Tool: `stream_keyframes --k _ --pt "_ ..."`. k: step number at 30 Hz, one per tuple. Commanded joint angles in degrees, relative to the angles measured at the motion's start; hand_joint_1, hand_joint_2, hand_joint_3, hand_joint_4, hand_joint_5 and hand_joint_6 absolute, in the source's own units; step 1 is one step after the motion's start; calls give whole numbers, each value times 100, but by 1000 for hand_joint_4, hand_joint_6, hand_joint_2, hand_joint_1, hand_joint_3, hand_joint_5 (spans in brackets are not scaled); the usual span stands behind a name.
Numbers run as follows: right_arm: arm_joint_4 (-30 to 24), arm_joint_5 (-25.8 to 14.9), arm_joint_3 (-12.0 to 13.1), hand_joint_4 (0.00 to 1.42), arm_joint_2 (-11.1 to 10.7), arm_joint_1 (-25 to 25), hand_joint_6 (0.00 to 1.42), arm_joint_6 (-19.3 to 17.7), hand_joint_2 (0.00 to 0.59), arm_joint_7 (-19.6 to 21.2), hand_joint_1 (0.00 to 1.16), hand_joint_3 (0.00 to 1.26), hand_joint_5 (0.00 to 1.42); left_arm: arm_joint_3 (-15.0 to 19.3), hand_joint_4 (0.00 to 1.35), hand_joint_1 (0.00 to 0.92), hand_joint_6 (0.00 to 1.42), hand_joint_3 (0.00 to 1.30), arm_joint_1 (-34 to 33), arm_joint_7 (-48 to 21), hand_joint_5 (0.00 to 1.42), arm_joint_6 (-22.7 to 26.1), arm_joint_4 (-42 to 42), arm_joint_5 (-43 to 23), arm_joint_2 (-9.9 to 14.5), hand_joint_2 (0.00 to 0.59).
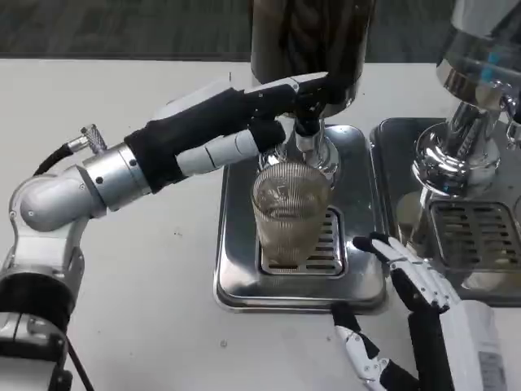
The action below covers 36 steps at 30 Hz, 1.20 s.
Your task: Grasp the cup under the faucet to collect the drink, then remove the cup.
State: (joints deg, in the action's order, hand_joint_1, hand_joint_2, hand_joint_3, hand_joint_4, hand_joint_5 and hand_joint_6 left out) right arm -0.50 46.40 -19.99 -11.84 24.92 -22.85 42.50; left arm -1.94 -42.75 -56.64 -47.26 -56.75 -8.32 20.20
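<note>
The left hand (277, 110) reaches up to the faucet (308, 130), fingers extended beside its lever. Below stands the ribbed clear cup (286, 213) on the drip tray (244, 269) grate — contents unclear. Just beside the tray, the right hand (407, 301) waits, fingers spread, holding nothing — no legible writing.

— See the left arm (73, 191)? Silver shell, black sleeve, knurled plug and black cable at ten o'clock.
— And the right hand (427, 314), five o'clock: white back, white-and-black fingers.
</note>
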Motion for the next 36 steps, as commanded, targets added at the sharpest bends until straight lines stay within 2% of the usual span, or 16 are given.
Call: stream_keyframes --k 1,10,13,16,21,28,36 --pt "-63 -160 102 198 -27 -25 233 -101 374 -91 422 286 214 -268 14 0 0 119 190 41 11 -82 -208 456 125 95" --pt "-68 -563 262 148 5 -92 197 -174 374 -407 419 219 164 -466 4 0 0 116 181 292 2 -430 -282 660 202 93" --pt "-45 -836 321 113 16 -161 197 -243 347 -629 418 183 138 -548 0 0 0 115 159 391 0 -506 -311 717 223 94" --pt "-28 -1202 370 69 24 -249 169 -288 293 -1002 453 123 102 -594 0 0 0 115 153 484 0 -582 -329 806 250 97" --pt "-62 -1724 482 3 1 -383 131 -211 240 -1696 557 33 46 -650 0 0 0 115 154 589 0 -651 -366 876 268 100" --pt "-101 -2213 654 0 21 -600 98 -9 211 -2552 653 0 0 -731 0 0 0 115 140 709 0 -675 -401 879 287 104" --pt "-17 -2479 755 0 94 -905 71 252 206 -3162 682 0 0 -764 0 0 0 115 150 785 0 -688 -403 898 312 105"
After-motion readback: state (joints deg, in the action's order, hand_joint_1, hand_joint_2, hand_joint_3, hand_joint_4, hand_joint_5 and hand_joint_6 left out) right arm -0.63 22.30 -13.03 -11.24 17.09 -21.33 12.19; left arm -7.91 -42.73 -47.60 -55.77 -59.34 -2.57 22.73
